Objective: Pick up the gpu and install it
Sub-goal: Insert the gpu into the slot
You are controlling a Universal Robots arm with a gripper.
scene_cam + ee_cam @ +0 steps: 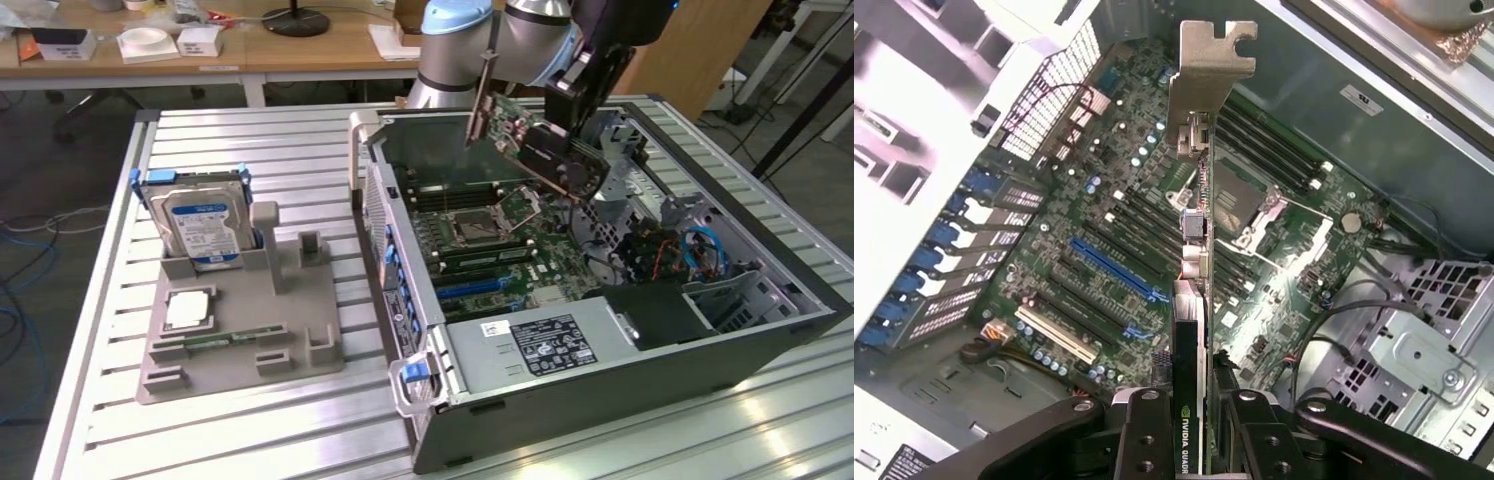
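Exterior view's left: hard drive (200, 225) upright in grey holder (240, 365) on slatted surface (267, 150). Centre to right: open computer case (641, 375), motherboard (527, 255) exposed. End effector (571, 125) clamped on the gpu (534, 150), one finger against each face. Gpu in the air, tilted, above the motherboard and clear of it. Wrist view: card edge-on, metal bracket (1206, 70) at far end, CPU socket (1239, 205) beneath.
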